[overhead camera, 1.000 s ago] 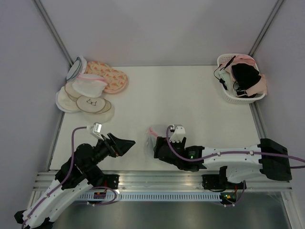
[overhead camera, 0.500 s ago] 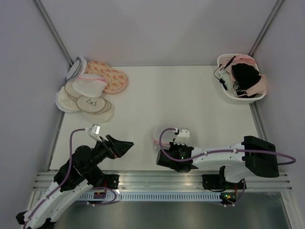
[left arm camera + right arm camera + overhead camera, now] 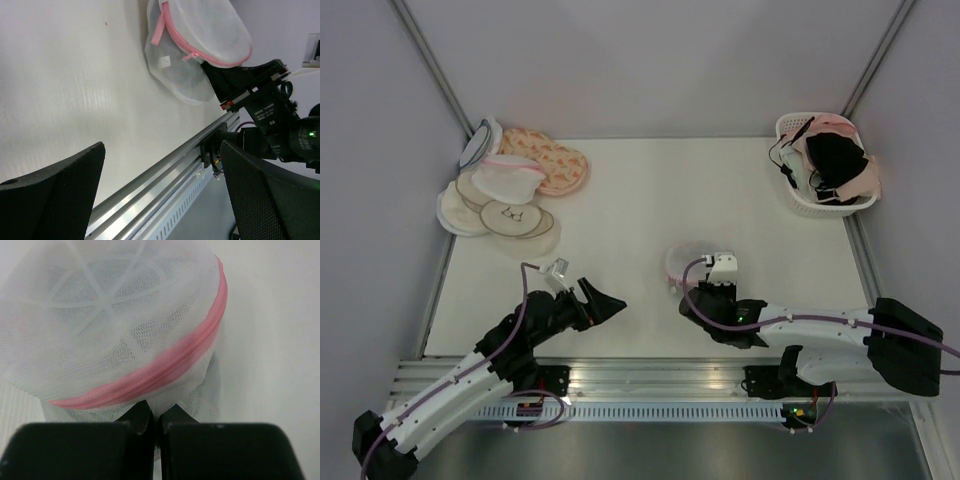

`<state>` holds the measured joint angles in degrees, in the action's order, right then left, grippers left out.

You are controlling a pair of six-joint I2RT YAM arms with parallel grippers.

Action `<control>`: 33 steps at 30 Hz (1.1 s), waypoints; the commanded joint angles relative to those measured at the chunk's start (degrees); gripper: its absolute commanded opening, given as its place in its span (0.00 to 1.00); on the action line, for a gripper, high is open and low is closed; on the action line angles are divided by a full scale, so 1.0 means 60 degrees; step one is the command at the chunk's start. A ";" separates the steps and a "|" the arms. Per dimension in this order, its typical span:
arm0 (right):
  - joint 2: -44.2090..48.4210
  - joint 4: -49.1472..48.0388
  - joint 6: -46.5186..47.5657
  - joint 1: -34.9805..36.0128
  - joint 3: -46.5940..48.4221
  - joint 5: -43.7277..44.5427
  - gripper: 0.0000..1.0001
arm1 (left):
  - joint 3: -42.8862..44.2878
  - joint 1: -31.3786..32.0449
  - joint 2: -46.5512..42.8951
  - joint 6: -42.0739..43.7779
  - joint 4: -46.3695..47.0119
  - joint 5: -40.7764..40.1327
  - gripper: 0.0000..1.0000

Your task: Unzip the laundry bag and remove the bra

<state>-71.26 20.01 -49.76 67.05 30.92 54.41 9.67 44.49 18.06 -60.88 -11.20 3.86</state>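
The laundry bag (image 3: 686, 262), a white mesh dome with pink zipper trim, lies near the table's front centre. It fills the right wrist view (image 3: 115, 320), its pink zipper (image 3: 165, 371) running just above my fingertips. My right gripper (image 3: 155, 416) is shut on a fold of the bag's mesh below the zipper, and from above it (image 3: 702, 289) sits at the bag's near side. My left gripper (image 3: 609, 306) stands open to the left of the bag, apart from it. From the left wrist the bag (image 3: 200, 45) lies ahead, beyond the open gripper (image 3: 160, 195). The bra does not show through the mesh.
A heap of other pouches and discs (image 3: 510, 190) lies at the back left, among them a peach floral one (image 3: 552, 160). A white basket (image 3: 798, 205) of garments stands at the back right. The metal rail (image 3: 165, 170) runs along the table's near edge.
My right gripper has shut on the bag's mesh and drawn the bag to the right and slightly back. My left gripper, still open, has moved right toward it.
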 commanded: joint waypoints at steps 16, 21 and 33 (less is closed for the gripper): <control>0.2531 -0.3717 0.3517 -0.1140 -0.1827 -0.4249 0.00 | 0.2210 -0.0703 0.9350 -0.0809 0.9777 0.1202 1.00; 0.2780 -0.3599 0.3459 -0.1140 -0.1871 -0.4191 0.00 | 0.2401 -0.1043 1.0100 -0.1483 0.8424 0.1263 1.00; 0.2663 -0.3672 0.3459 -0.1140 -0.1857 -0.4249 0.00 | 0.3060 -0.1101 1.1489 -0.2728 0.8178 0.1861 1.00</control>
<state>-55.31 -0.30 -29.65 60.25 19.92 29.26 25.91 38.15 83.59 -71.70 33.36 11.29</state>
